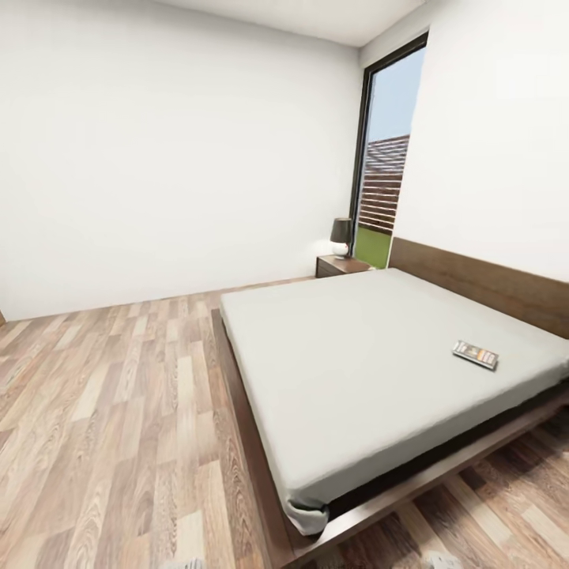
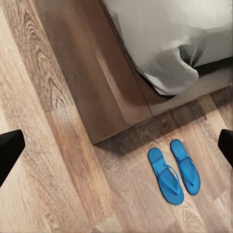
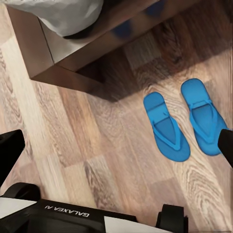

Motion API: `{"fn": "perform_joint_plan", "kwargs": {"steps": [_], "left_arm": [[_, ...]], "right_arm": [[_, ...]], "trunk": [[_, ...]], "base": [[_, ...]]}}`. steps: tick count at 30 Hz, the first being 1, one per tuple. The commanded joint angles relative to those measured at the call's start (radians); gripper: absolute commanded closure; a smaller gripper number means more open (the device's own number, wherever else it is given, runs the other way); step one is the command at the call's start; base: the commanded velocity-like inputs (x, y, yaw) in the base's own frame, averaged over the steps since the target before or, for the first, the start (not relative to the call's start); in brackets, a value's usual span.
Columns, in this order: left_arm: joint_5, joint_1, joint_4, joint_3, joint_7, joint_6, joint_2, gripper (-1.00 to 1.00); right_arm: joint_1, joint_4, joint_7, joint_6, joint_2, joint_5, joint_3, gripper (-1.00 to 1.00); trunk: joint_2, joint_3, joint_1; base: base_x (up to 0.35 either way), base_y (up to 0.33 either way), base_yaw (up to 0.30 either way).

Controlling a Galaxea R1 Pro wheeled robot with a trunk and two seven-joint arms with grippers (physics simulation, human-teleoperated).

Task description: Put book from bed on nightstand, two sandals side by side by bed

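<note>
The book is seen lying on the bed. The sandals are laid side by side near its corner. Both grippers' jaws are spread, nothing held.

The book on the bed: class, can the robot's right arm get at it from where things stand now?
Probably not yet: the book lies far across the mattress, near the headboard, while the right gripper hangs over the floor by the sandals.
</note>
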Motion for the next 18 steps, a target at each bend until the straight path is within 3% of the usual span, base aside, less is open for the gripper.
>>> {"fn": "perform_joint_plan", "kwargs": {"steps": [1,18], "left_arm": [[0.002,-0.001,0.001,0.008,-0.009,0.001,0.0,-1.0],[0.002,-0.001,0.001,0.007,-0.009,0.001,-0.001,-1.0]], "right_arm": [[-0.001,0.001,0.004,0.003,0.0,-0.007,-0.001,-1.0],[-0.001,0.001,0.002,0.003,0.0,-0.008,-0.002,-1.0]], "trunk": [[-0.001,-0.001,0.0],[-0.001,-0.001,0.0]], "base": [[0.0,0.0,-0.299],[0.0,0.0,-0.3]]}}
